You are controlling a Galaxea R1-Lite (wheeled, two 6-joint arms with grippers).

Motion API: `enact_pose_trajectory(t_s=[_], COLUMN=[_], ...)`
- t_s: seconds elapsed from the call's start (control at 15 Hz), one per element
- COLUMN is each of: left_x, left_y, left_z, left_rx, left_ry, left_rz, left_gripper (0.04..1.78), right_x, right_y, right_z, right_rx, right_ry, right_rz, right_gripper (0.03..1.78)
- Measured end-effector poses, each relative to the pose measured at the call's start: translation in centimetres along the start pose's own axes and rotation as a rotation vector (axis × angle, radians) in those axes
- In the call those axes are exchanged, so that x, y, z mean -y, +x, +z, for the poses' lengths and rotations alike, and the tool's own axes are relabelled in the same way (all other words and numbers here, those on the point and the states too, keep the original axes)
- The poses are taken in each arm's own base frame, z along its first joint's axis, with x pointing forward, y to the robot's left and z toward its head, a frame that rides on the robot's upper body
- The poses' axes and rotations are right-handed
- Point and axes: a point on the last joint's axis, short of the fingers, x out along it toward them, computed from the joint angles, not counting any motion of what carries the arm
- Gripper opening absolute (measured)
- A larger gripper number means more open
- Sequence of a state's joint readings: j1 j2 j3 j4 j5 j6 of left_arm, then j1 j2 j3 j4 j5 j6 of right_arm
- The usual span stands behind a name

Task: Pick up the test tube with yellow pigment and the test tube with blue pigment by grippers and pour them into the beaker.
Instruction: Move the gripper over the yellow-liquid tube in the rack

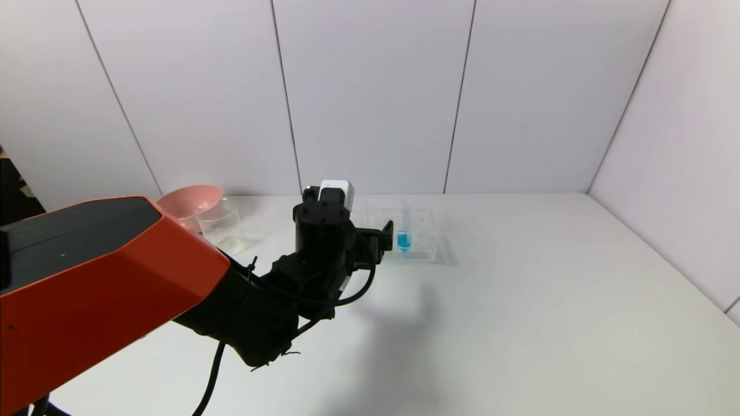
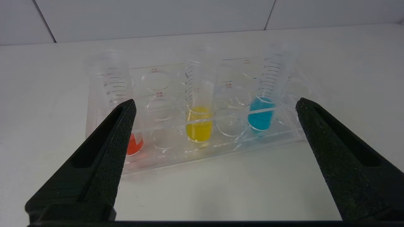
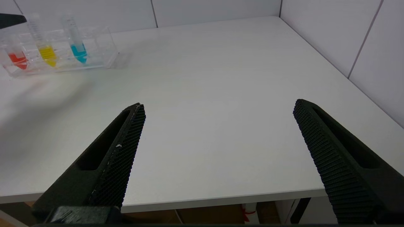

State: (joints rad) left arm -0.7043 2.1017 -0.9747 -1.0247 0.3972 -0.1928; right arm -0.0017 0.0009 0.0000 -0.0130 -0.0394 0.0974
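The test tube with yellow pigment (image 2: 199, 126) and the test tube with blue pigment (image 2: 261, 115) stand upright in a clear rack (image 2: 221, 143). My left gripper (image 2: 215, 102) is open and empty, a short way in front of the rack, with the yellow tube about midway between its fingers. In the head view the left gripper (image 1: 378, 240) hides the yellow tube; the blue tube (image 1: 403, 238) shows beside it. The beaker (image 1: 222, 222) stands at the far left of the table. My right gripper (image 3: 217, 105) is open and empty over the table's front edge, out of the head view.
A tube with red-orange liquid (image 2: 135, 145) stands at the rack's other end, partly behind one left finger. A pink bowl (image 1: 193, 202) sits behind the beaker. White walls close the table at the back and right. The rack also shows far off in the right wrist view (image 3: 104, 53).
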Motion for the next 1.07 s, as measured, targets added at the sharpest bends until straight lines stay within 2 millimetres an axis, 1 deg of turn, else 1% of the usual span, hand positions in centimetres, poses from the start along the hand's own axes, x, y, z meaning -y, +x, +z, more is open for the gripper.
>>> enact_pose_trajectory(t_s=[0.2,0.53,1.07], left_x=[-0.5,-0.6,-1.1], left_y=[1.6,3.3,5.1], left_z=[-0.9,-1.9,-2.4], left_rx=[0.003,0.000,0.000], left_ry=[-0.003,-0.003,-0.002], left_rz=[0.029,0.045,0.063], left_gripper=[1.76,1.76,1.76], right_x=[0.0,0.0,0.0], right_y=[0.0,0.0,0.0], right_z=[0.0,0.0,0.0], right_rx=[0.000,0.000,0.000], right_ry=[0.000,0.000,0.000], right_rz=[0.000,0.000,0.000], right_gripper=[1.71,1.71,1.71])
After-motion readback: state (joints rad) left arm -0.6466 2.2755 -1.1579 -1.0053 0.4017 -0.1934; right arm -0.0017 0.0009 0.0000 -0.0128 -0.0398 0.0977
